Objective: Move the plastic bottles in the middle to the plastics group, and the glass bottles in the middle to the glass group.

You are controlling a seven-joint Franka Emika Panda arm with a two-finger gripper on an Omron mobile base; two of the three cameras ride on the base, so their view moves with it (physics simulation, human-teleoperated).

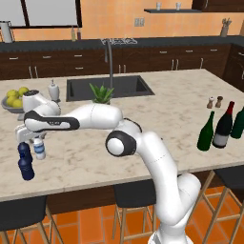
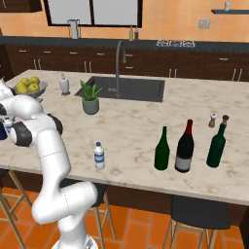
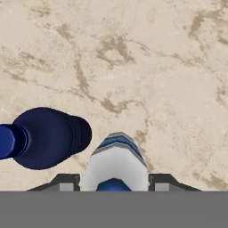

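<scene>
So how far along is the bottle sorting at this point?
Looks done: a green wine bottle stands beside the near-black bottle. In hand: the gripper straddles one water bottle standing by the navy bottles; whether it grips is unclear. Left: the second water bottle, alone mid-counter.

We see an arm (image 1: 143,143) of smooth, glossy white shells, rounded and thick, with dark grey rings and caps at the joints. A black band runs along one upper segment. The pincer (image 3: 114,181) ends in small dark grey fingertips (image 3: 67,182).
</scene>
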